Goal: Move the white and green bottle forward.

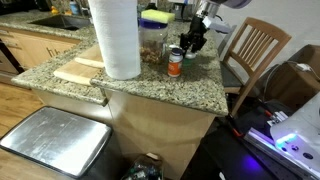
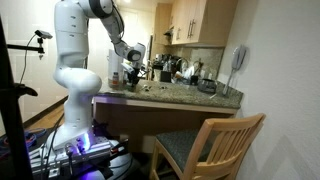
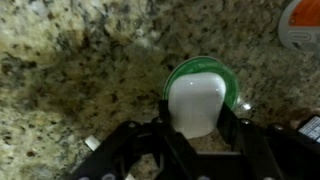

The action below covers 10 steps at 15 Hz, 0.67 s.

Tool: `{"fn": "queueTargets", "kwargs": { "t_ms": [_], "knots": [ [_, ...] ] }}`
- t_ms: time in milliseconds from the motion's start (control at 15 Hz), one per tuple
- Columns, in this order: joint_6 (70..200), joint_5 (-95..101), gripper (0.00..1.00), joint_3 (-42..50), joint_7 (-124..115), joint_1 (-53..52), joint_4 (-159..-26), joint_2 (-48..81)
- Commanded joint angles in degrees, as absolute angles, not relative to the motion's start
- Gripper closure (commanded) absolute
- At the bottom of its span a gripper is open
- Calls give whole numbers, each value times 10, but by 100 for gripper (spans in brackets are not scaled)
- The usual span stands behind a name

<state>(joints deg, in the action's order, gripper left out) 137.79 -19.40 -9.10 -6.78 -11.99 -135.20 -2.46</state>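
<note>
In the wrist view the white and green bottle (image 3: 200, 100) is seen from above, a white cap over a green body, standing on the speckled granite counter (image 3: 70, 70). My gripper (image 3: 196, 118) has a finger on each side of the cap, pressed against it. In an exterior view the gripper (image 1: 192, 40) hangs over the counter's far corner and mostly hides the bottle. It also shows in an exterior view (image 2: 135, 63) at the counter's near end.
A can with an orange and white label (image 1: 175, 63) stands just beside the gripper. A tall paper towel roll (image 1: 116, 38), a wooden board (image 1: 80, 70) and containers (image 1: 154, 35) share the counter. A wooden chair (image 1: 255, 50) stands close by.
</note>
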Motion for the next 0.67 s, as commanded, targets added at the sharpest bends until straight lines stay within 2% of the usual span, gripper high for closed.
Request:
{"fn": "queueTargets", "kwargs": {
  "t_ms": [0,267,333,400,600],
  "knots": [
    [1412,-206,77,-98,-46,-117,-1348,3],
    [1410,-164,77,-100,-68,-116,-1338,6],
    [1406,-153,44,-99,-73,-115,-1335,5],
    [1402,-136,26,-98,-80,-113,-1334,6],
    [1399,-100,5,-98,-95,-112,-1330,12]
  ]
}}
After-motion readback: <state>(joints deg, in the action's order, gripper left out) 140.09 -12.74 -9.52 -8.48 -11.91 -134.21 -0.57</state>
